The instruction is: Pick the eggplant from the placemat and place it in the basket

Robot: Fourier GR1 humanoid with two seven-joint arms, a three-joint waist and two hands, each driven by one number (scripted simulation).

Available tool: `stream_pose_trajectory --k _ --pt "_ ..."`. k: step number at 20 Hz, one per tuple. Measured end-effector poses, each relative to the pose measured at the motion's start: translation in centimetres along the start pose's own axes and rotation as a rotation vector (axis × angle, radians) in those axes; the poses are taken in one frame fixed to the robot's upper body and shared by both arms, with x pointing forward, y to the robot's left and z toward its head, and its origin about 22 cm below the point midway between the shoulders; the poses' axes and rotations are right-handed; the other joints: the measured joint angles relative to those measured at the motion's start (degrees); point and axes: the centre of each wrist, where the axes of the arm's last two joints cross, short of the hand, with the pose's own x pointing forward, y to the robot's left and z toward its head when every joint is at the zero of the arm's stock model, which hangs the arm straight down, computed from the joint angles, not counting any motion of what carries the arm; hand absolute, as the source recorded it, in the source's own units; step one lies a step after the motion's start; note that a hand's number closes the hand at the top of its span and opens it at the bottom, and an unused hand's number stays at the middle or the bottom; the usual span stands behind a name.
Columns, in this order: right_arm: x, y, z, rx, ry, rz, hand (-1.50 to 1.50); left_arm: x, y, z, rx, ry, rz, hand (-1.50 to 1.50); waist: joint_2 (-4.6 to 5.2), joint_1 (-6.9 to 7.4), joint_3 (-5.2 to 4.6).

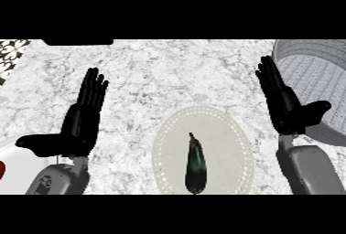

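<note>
A dark, slender eggplant [195,165] lies lengthwise on a pale round placemat [223,137] at the lower middle of the head view. A grey ribbed basket [317,73] stands at the right edge. My right hand [287,107] is open with straight fingers pointing up, between the placemat and the basket, its thumb over the basket's near wall. My left hand [78,123] is open too, fingers up, well left of the placemat. Neither hand touches the eggplant.
A white plate [17,169] with a red item [2,170] at its left shows at the lower left edge. A patterned cloth [10,52] lies at the top left corner. A dark object [78,42] sits at the counter's far edge.
</note>
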Motion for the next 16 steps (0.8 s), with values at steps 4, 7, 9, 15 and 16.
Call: stream_pose_trajectory --k 4,7,9,15,16 --pt "0.1 2.4 -0.7 0.082 0.016 -0.126 1.50 -3.1 2.0 2.0 0.017 0.206 -0.059 0.00 0.38 1.15 -0.42" --pt "1.3 6.0 -1.6 0.239 0.004 -0.225 1.50 -6.1 4.0 4.6 0.030 0.437 -0.122 0.00 0.95 2.98 -0.52" --pt "1.9 9.1 -1.4 0.375 -0.004 -0.264 1.50 -6.5 4.6 4.7 0.017 0.474 -0.151 0.00 0.75 3.64 -0.40" --pt "3.9 16.6 0.3 0.519 0.033 -0.142 -1.50 -6.6 6.4 4.8 0.007 0.530 -0.173 0.00 -0.30 2.78 -0.31" --pt "4.4 17.3 0.4 0.525 0.047 -0.097 -1.50 -6.6 6.9 4.8 0.014 0.536 -0.178 0.00 -0.45 2.35 -0.33"
